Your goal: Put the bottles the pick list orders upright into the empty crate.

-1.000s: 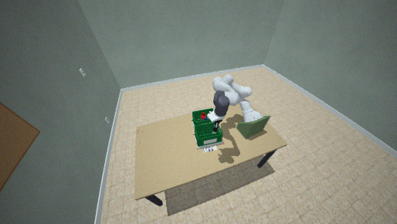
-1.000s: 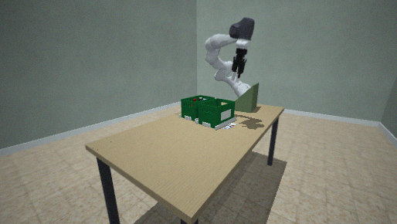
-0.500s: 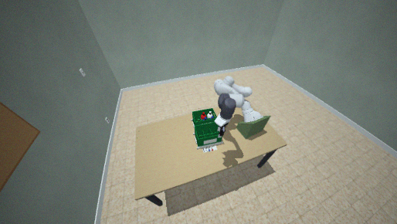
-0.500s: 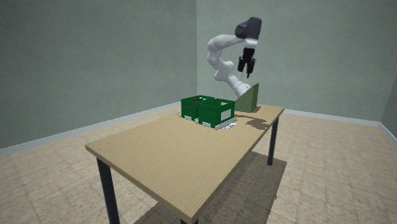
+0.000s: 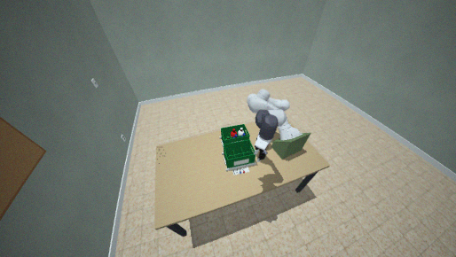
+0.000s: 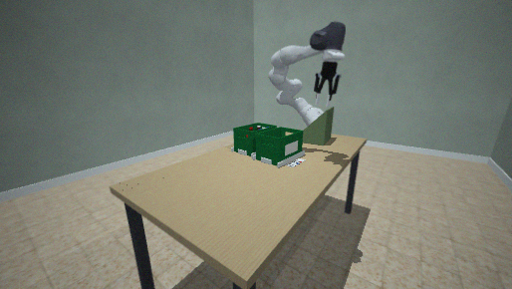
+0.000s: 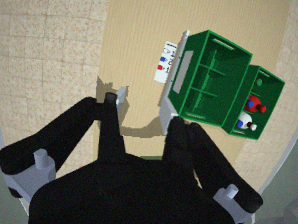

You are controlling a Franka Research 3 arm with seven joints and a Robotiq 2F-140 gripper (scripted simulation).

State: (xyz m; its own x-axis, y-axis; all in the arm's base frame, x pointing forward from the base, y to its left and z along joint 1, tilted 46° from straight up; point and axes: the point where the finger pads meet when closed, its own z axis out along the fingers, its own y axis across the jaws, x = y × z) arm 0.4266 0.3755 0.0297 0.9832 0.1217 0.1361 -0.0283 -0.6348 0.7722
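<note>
The empty crate (image 5: 231, 162) (image 6: 269, 148) (image 7: 206, 116) is green, level and divided inside; no bottle shows in it. The bottle crate (image 6: 241, 140) (image 7: 268, 124) stands level against its far side. In it stand a red bottle (image 5: 233, 133) (image 7: 255, 103) and a white bottle (image 5: 241, 132) (image 7: 244, 120), with blue parts beside them and a green round top (image 7: 259, 82); the rest is hidden. The pick list (image 5: 240, 171) (image 6: 298, 162) (image 7: 166, 61) shows white, blue and red marks; its counts are unreadable. My gripper (image 6: 323, 102) (image 7: 143, 100) is partly open and empty, high above the table beside the empty crate.
A green slanted panel (image 5: 291, 147) (image 6: 326, 127) stands on the table (image 5: 191, 186) (image 6: 224, 199) near the arm's base. Pale strips border the crates' lower edges. The arm's shadow falls on the table beside the empty crate.
</note>
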